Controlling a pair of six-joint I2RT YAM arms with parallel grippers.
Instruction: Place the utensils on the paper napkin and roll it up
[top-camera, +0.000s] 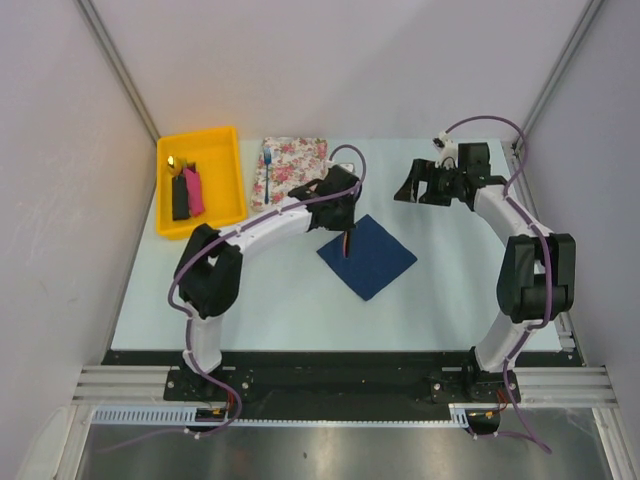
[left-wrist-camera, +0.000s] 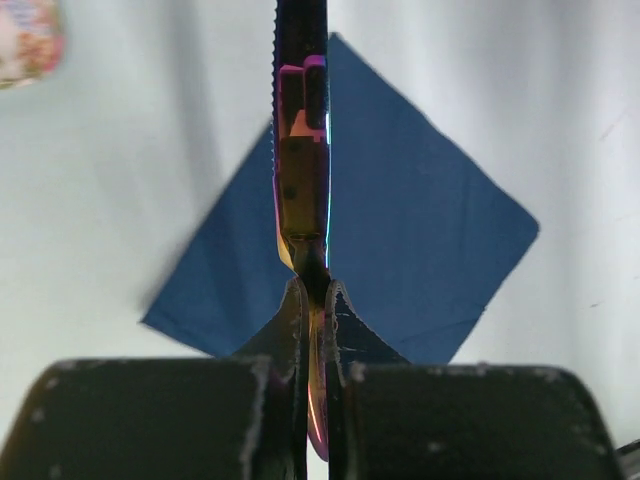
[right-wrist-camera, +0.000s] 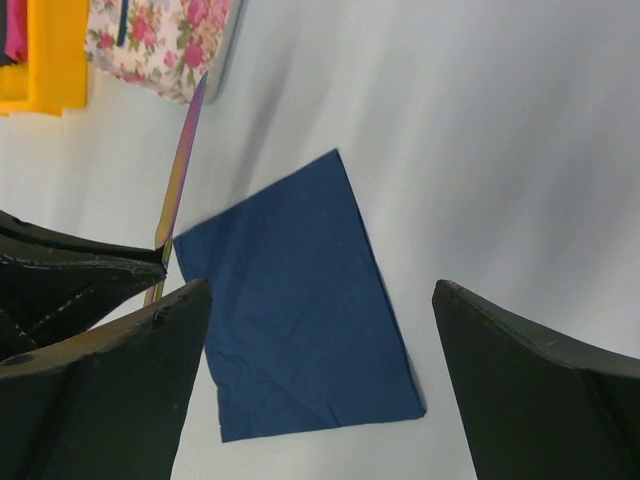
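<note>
Left end effector (left-wrist-camera: 315, 300) clamped on tan-orange utensil (left-wrist-camera: 302, 170), above the paper napkin (left-wrist-camera: 420, 230) at its left edge, long axis pointing across the sheet. Right end effector (top-camera: 414, 190) gaped open, well apart; left arm nearer.

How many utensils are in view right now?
2. A knife is held in the left gripper over the napkin; a blue-handled fork lies on the floral mat. The bin may hide more.

L pincer (left-wrist-camera: 315, 292) tight (R pincer (right-wrist-camera: 322, 288) wide)
</note>
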